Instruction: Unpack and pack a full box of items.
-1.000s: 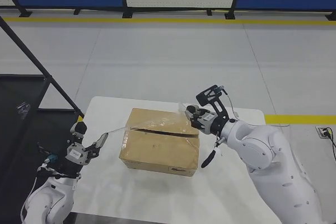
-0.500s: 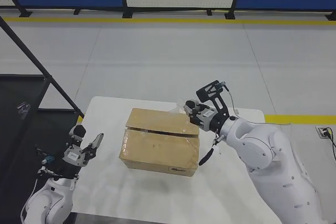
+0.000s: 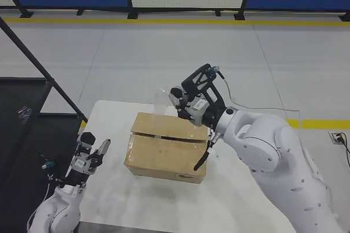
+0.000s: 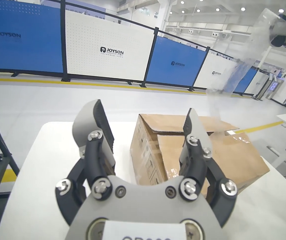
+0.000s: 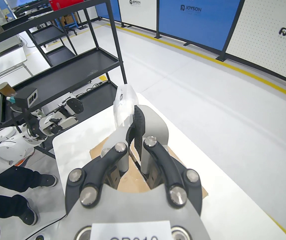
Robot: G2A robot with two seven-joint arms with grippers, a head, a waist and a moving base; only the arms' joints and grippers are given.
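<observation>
I see a white table with rounded corners [image 3: 157,198] standing on a pale grey floor [image 3: 181,64]. In the top view, a black metal rack with flat shelves [image 5: 82,63] stands just beside the table, on its left. A red cylinder [image 5: 66,2] lies on a top shelf farther back. A brown paper cup [image 5: 5,89] is near the rack; I cannot tell what it stands on. A fence of blue and white panels in black frames [image 4: 102,48] stands behind, and a yellow floor line [image 3: 163,21] runs along it. A white socket [image 3: 336,137] with a black cable lies on the floor.
</observation>
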